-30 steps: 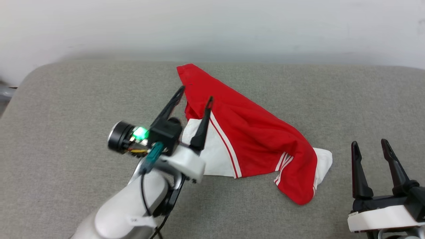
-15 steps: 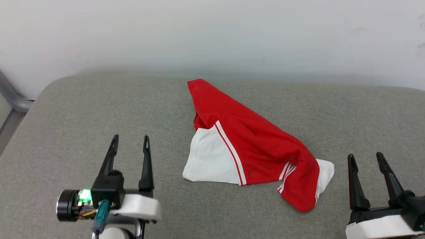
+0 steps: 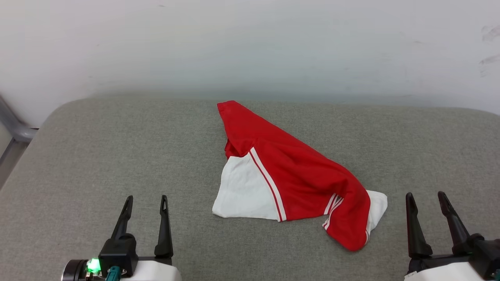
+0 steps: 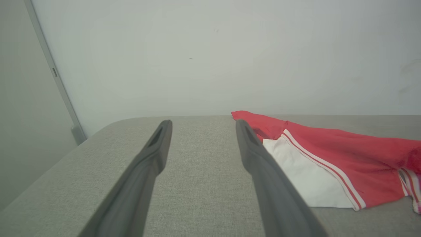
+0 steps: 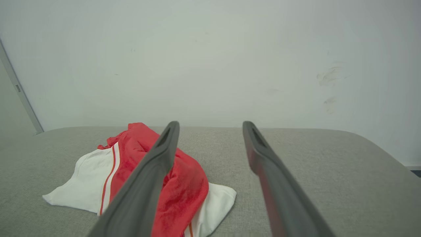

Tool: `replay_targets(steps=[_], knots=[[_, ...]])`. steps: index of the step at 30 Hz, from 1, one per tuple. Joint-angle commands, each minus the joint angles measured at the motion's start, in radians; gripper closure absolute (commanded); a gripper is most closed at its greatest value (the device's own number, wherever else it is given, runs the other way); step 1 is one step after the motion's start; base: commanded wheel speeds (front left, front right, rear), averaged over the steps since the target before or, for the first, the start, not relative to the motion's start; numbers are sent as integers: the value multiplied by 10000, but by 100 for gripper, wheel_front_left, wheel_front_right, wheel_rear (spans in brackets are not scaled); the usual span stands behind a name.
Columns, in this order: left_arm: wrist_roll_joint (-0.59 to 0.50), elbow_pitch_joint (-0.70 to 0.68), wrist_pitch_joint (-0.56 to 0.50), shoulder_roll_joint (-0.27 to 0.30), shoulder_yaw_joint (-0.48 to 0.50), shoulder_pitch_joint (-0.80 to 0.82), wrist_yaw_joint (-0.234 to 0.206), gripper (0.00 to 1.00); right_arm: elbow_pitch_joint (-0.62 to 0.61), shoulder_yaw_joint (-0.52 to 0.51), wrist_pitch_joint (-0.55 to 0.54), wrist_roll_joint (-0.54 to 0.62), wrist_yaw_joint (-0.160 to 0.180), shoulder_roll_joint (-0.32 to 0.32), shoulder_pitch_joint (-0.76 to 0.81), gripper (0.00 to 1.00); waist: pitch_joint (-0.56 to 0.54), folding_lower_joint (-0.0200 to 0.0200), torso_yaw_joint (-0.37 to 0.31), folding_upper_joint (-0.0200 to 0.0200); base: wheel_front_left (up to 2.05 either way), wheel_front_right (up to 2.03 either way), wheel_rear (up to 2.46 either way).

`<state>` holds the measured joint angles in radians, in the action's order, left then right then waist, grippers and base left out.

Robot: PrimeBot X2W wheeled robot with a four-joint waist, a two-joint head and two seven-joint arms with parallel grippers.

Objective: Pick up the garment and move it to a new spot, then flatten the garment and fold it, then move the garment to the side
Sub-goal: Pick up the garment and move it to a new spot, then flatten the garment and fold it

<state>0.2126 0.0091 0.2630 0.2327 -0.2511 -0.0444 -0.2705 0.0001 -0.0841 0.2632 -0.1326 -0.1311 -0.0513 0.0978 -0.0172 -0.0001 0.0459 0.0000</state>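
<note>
Garment [image 3: 297,175], a crumpled red jersey T-shirt with white sleeves, lies in the middle of the grey fabric tabletop [image 3: 117,148]. Left tool [image 3: 146,199] and right tool [image 3: 425,195] hover apart from it, both released and empty.

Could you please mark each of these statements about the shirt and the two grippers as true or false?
1. The garment lies loose on the grey cushion. True.
2. The left gripper is shut on the garment. False: its fingers stand apart with nothing between them, and it is clear of the cloth.
3. The right gripper is open and empty. True.
4. The garment is folded into a neat rectangle. False: it lies in a bunched, roughly triangular heap, with white sleeve cloth showing at both lower ends.
</note>
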Motion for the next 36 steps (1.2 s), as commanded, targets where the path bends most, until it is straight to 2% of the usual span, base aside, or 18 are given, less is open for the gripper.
replay_targets(steps=[1,11,26,31,36], knots=[[-159,45,26,-140,201,-174,157,0,32,16,24,-60,7,20,126,0,-30,1,-48,0,0,0,0],[-798,281,27,-763,1010,-476,914,0,103,9,24,-161,7,20,259,0,-101,1,-162,0,0,0,0],[-1385,728,26,-1116,1627,-247,1690,0,92,1,24,-133,7,20,230,0,-104,1,-161,0,0,0,0],[-1407,857,28,-867,1646,425,2234,0,57,-9,24,-102,7,22,141,0,-29,1,-100,0,0,0,0],[-1423,1393,26,-337,1428,1768,3085,0,48,10,24,-46,7,22,-24,0,107,1,-65,0,0,0,0]])
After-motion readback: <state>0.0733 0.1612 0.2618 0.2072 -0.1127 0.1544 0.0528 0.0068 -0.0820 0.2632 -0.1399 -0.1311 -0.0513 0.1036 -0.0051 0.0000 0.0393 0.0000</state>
